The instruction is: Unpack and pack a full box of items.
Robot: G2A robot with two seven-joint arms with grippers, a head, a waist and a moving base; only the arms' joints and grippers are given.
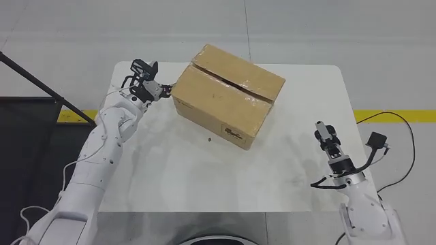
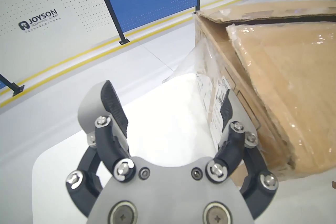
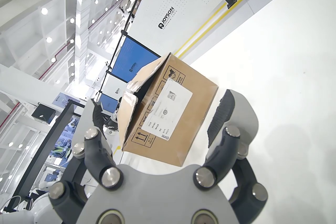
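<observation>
The box (image 1: 228,95) sits on the white table (image 1: 184,177), a little toward 12 o'clock from the table's middle and turned so that 1 corner points toward 9 o'clock. Its 2 top flaps (image 1: 238,71) are folded down over the opening. They do not lie flat: a dark gap runs along the seam between them, and their edges look torn and creased. A strip of clear film (image 2: 183,64) hangs loose from the 12 o'clock corner. A white label (image 3: 168,107) is stuck on 1 end face. We can see nothing of what the box holds, and no item lies out on the table.

The left gripper (image 1: 163,90) is at the box's 9 o'clock corner, well above the table beside the end face. Its jaws are spread wide with nothing between them. 1 pad (image 2: 226,107) is right at the cardboard, though we cannot tell whether it touches.

The right gripper (image 1: 320,129) is well apart from the box, toward 4 o'clock from it and close to the table's 3 o'clock edge. Its jaws are also wide apart and empty, and it faces the labelled end.

We judge the task to be at its very start. The flaps have yet to be lifted, so the whole unpacking and the whole repacking are left.
</observation>
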